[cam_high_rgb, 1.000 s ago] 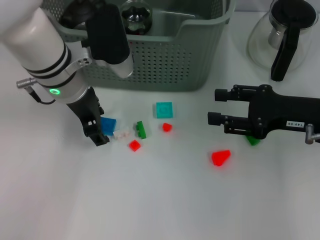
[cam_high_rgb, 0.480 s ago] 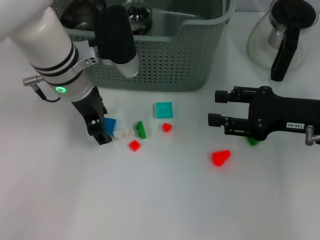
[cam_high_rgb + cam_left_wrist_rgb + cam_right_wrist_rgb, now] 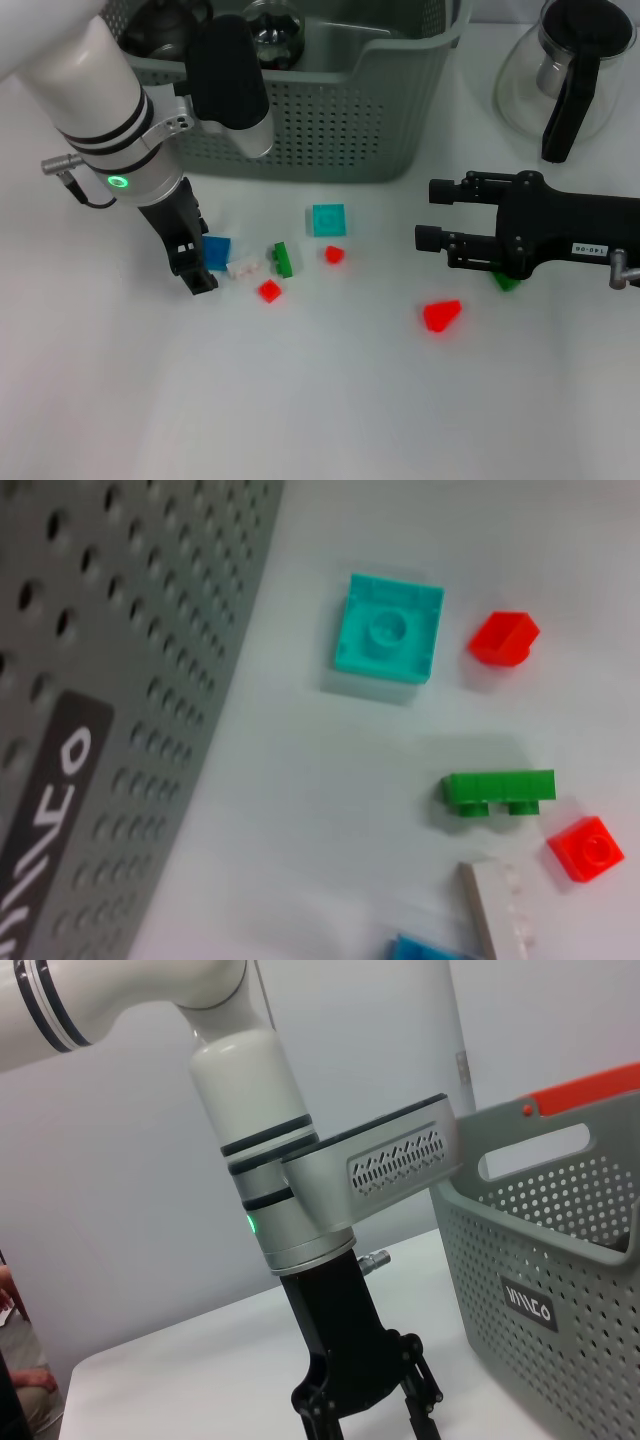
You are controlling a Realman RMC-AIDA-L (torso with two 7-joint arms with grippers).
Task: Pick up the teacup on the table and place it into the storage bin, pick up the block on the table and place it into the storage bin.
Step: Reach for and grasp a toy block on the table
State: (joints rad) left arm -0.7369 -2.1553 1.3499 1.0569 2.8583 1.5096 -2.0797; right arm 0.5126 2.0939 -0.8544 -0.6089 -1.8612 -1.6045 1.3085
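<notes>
Two arms over the table [image 3: 330,400], and we've got our left gripper [image 3: 198,265] down at the blue block [image 3: 217,251].
Left jaws are spread w/ the blue block just beside them, touching or not we can't tell; a whitish block [image 3: 244,267] sits right next to it, then a green block [image 3: 283,259], a small red block [image 3: 269,291] and another red bit [image 3: 334,254]. Teal square block [image 3: 328,219] lies near the storage bin [image 3: 340,110] wall. Bin is at the far side of the table, w/ a couple of dark glassy items inside, can't tell which is the teacup. Right gripper [image 3: 428,215] hovers low on the right, jaws spread, nothing between them; a red wedge [image 3: 441,314] lies near it. Glass pot [image 3: 568,70] stands far right.
</notes>
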